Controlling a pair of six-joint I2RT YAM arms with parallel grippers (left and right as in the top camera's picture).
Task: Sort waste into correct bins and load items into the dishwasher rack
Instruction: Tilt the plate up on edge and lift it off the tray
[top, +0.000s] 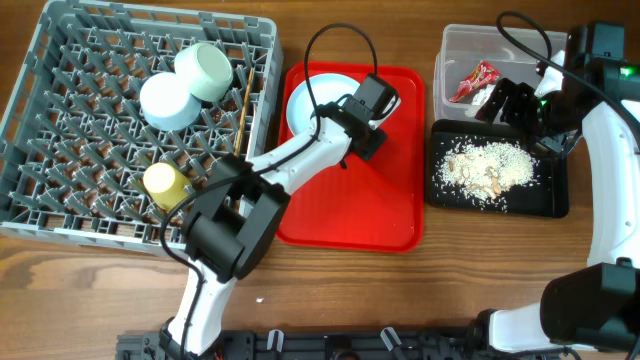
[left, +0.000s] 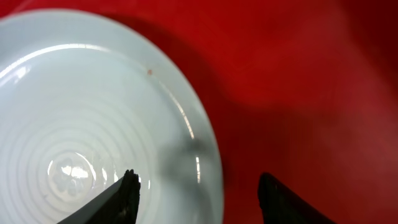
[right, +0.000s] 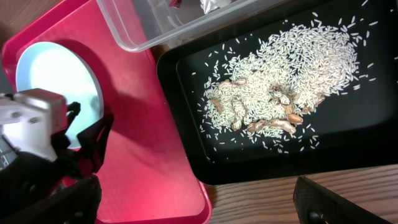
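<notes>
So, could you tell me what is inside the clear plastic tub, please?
A crinkled red snack wrapper lies in the clear tub. The right hand covers the tub's near right corner, so anything there is hidden.

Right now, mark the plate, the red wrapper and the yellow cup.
white plate (left: 99, 118), left wrist view, on its inner face.
red wrapper (top: 475, 80), overhead view, middle of the crinkled foil.
yellow cup (top: 165, 183), overhead view, middle of its body.
</notes>
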